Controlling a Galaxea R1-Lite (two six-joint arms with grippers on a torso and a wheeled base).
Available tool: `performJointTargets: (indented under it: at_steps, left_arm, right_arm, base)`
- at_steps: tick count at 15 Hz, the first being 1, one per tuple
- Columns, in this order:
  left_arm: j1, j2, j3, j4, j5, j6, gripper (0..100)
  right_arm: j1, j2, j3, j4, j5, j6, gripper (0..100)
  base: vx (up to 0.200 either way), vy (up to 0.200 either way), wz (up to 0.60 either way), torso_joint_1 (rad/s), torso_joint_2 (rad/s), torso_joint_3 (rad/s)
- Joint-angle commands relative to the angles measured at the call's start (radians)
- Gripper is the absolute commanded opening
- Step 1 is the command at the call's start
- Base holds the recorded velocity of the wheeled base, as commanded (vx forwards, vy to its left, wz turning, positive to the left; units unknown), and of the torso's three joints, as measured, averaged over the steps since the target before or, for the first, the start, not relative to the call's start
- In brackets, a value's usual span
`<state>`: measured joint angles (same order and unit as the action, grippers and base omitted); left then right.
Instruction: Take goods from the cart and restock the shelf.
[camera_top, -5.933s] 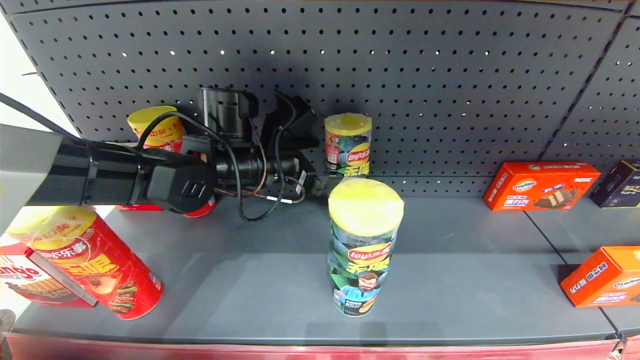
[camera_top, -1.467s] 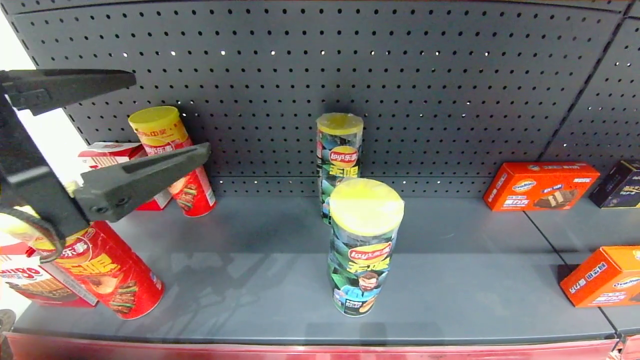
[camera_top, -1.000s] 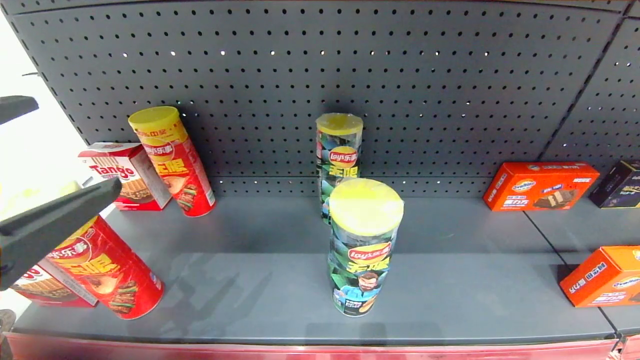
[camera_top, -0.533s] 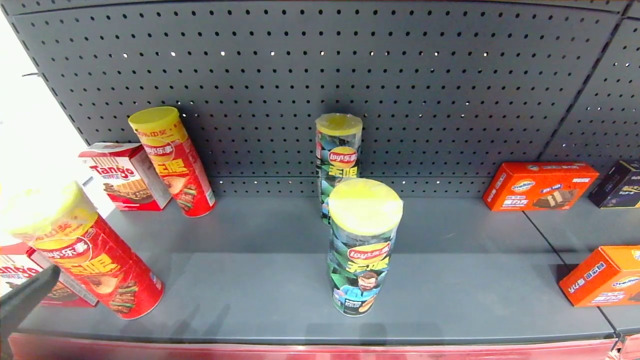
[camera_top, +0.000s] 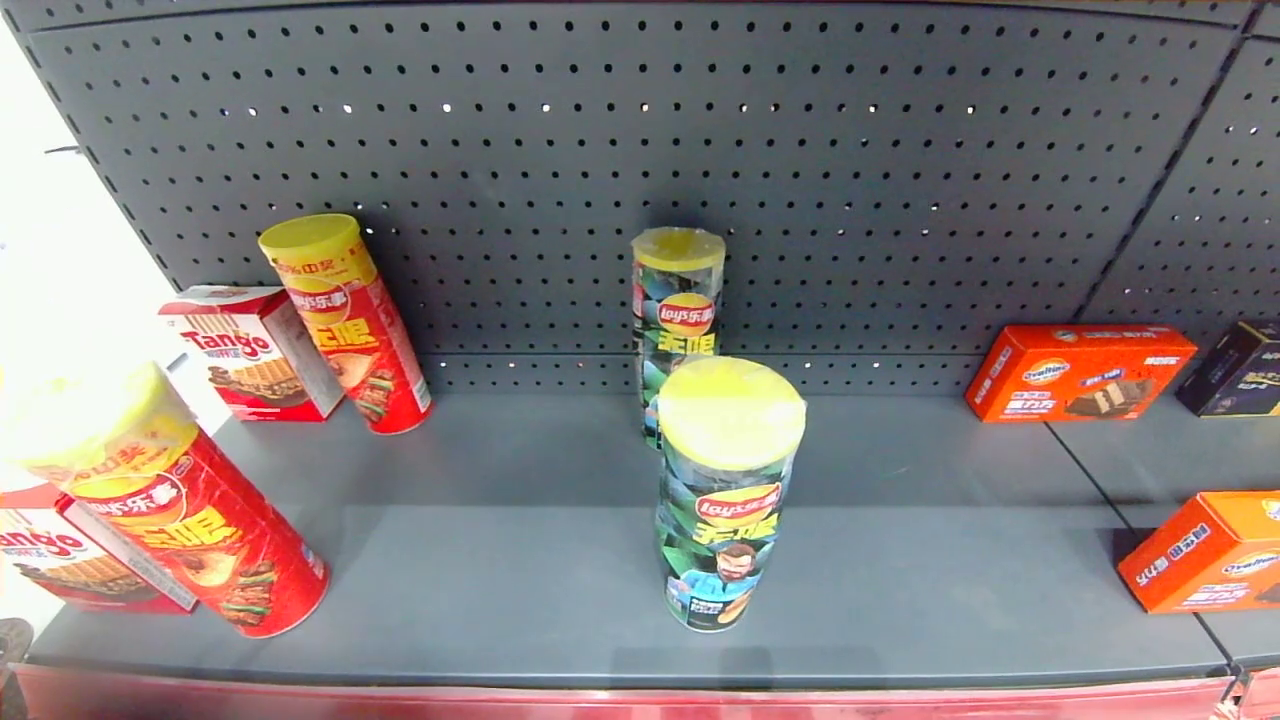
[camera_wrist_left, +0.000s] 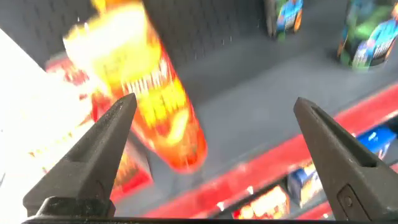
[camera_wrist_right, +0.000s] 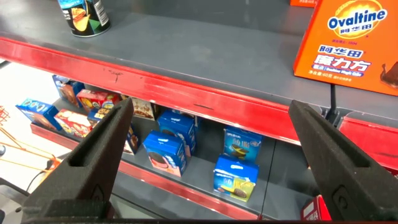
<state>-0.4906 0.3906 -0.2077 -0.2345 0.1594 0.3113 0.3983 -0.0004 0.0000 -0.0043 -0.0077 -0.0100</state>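
At the back edge of the shelf (camera_top: 520, 560), dead centre against the pegboard (camera_top: 600, 120), a green chip can (camera_top: 678, 300) stands upright. A second green can (camera_top: 728, 500) stands just in front, nearer the front edge. My left gripper (camera_wrist_left: 214, 104) gapes wide, nothing in it, facing the red can (camera_wrist_left: 143, 93) at the shelf's left end. My right gripper (camera_wrist_right: 211, 107), spread wide and empty too, hangs before the front edge by the orange box (camera_wrist_right: 348, 43).
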Motion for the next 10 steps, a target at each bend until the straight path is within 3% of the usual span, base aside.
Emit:
performJointTargets:
  at_steps: [1, 4, 5, 7, 10]
  left_arm:
    - [0.047, -0.084, 0.096, 0.001, 0.0, -0.037, 100]
    - [0.172, -0.154, 0.208, 0.006, 0.0, -0.077, 100]
    - [0.201, -0.187, 0.208, 0.063, 0.0, -0.087, 100]
    - [0.245, -0.312, 0.203, 0.204, 0.0, -0.101, 100]
    - [0.257, -0.299, 0.195, 0.216, 0.003, -0.129, 100]
  right_arm:
    - [0.001, 0.0, 0.0, 0.0, 0.0, -0.001, 100]
    - [0.001, 0.0, 0.0, 0.0, 0.0, -0.001, 100]
    - [0.001, 0.0, 0.0, 0.0, 0.0, -0.001, 100]
    - [0.002, 0.0, 0.0, 0.0, 0.002, -0.001, 100]
    - [-0.059, 0.0, 0.0, 0.003, -0.003, -0.004, 100]
  base:
    - [0.0, 0.0, 0.0, 0.0, 0.0, 0.0]
    - [0.0, 0.0, 0.0, 0.0, 0.0, 0.0]
    - [0.0, 0.0, 0.0, 0.0, 0.0, 0.0]
    - [0.0, 0.0, 0.0, 0.0, 0.0, 0.0]
    - [0.0, 0.0, 0.0, 0.0, 0.0, 0.0]
